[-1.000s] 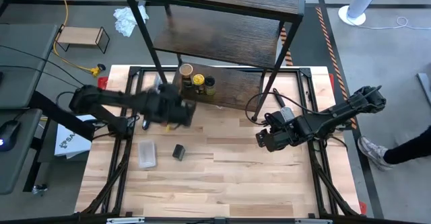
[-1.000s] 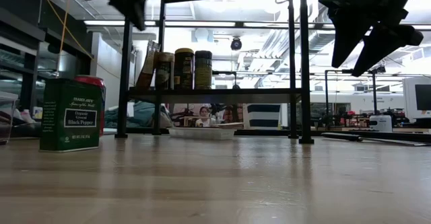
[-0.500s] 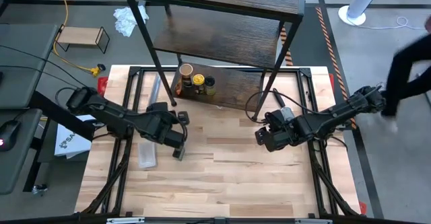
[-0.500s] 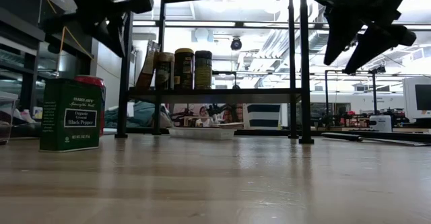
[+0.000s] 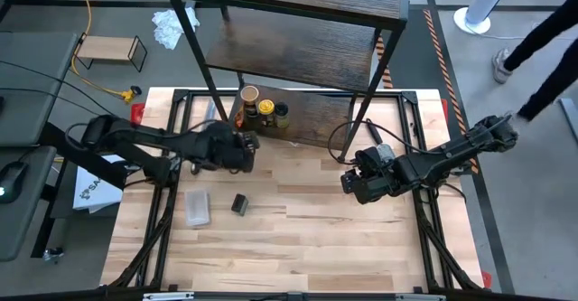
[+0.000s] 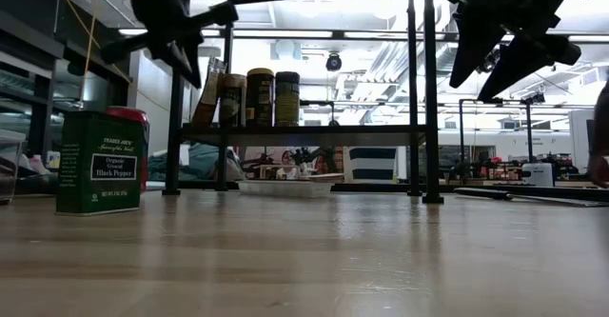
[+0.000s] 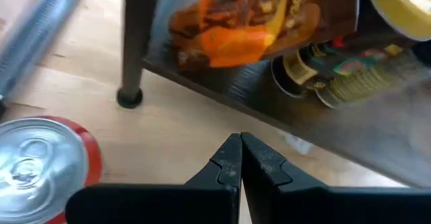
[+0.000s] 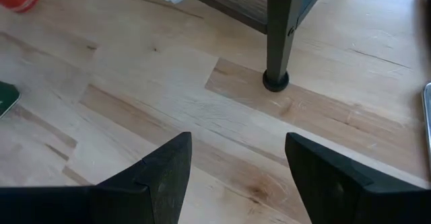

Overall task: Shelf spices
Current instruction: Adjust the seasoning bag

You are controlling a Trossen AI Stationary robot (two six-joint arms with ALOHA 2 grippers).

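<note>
Shelf [image 5: 307,120] stands at the far edge of the table [image 5: 307,238], dark wood boards on a thin black frame. Three spice jars [image 5: 263,108] sit in a row on its lowest board, near the shelf's left front leg [image 7: 137,42] — tan-lidded jar [image 5: 249,94], yellow-lidded jar [image 5: 267,108], dark greenish jar [image 5: 282,114]. In the low view the same jars [image 6: 249,97] stand upright on that board, side by side.

Left gripper [image 5: 246,149] hovers just in front of the shelf, close to the left front leg, fingers pressed together, holding nothing; the left wrist view shows the fingertips [image 7: 240,158] meeting. A red can [image 7: 44,167] with a silver top stands just beside that leg.

Pepper tin [image 5: 239,204], dark green in the low view [image 6: 99,162], stands on the table well in front of the shelf, apart from both grippers. Clear plastic box stands just left of the tin.

Right gripper [image 5: 352,185] hangs in front of the shelf's right front leg [image 8: 281,32] — fingers [image 8: 168,167] spread, nothing between them.
</note>
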